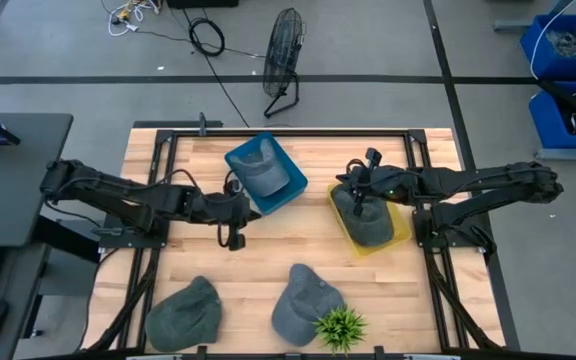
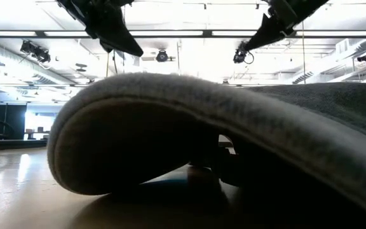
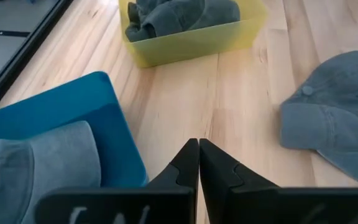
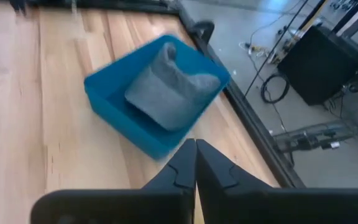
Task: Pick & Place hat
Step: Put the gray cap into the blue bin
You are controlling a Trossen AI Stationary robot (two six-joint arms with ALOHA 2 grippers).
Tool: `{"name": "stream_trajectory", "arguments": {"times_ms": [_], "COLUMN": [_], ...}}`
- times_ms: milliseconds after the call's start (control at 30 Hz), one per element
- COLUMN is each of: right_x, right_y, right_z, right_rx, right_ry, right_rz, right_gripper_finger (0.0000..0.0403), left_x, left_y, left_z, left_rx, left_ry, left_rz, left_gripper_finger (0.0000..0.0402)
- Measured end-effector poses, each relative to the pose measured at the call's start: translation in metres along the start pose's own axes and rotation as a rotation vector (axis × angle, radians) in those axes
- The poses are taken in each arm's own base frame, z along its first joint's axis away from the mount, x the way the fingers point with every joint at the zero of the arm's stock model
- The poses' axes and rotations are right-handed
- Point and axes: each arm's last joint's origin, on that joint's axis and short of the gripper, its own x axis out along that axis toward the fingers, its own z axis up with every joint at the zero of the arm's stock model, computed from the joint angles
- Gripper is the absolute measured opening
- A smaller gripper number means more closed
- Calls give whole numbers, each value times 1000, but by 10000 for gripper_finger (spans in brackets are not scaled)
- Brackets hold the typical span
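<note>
A: Note the table, please. Where do the hats sit?

B: One grey hat [image 1: 260,168] lies in the blue bin [image 1: 288,192], near the middle of the table's far half. A darker hat [image 1: 363,218] fills the yellow bin [image 1: 398,232] to the blue bin's right. Two more lie loose on the wood at the near edge: a left loose hat [image 1: 185,313] and a middle loose hat [image 1: 305,303], the latter touching a small green plant [image 1: 340,326].

A: And your grippers?

B: My left gripper [image 1: 235,238] hangs over bare wood just beside the blue bin's near-left corner. Its fingers [image 3: 188,163] are pressed together, holding nothing. My right gripper [image 1: 352,180] is above the yellow bin's far-left part, over the dark hat. Its fingers [image 4: 185,162] are also pressed together, tip to tip, with nothing between them.

A: Anything from table height?

B: A hat brim [image 2: 170,127] fills most of that view; both arms show only at the top.
</note>
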Motion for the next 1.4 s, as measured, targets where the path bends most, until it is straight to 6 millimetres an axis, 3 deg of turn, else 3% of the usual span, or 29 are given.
{"name": "stream_trajectory", "arguments": {"times_ms": [400, 633, 767, 967, 1400], "right_x": [-2, 0, 0, 0, 0], "right_y": [0, 1, 0, 0, 0], "right_z": [-18, -6, 2, 3, 0], "right_rx": [-114, -136, -22, 114, 67], "right_ry": [173, 54, -20, -26, 4], "right_rz": [24, 22, 16, 19, 9], "right_gripper_finger": [11, 11, 11, 11, 11], "left_x": [1, 0, 0, 0, 0], "left_y": [-2, -5, -5, -8, -8], "left_z": [2, 2, 2, 1, 1], "left_rx": [0, -24, -25, -19, 9], "left_ry": [-17, -13, -14, -10, -11], "left_rz": [-8, -69, -74, -109, -111], "left_gripper_finger": [16, 16, 16, 16, 17]}}
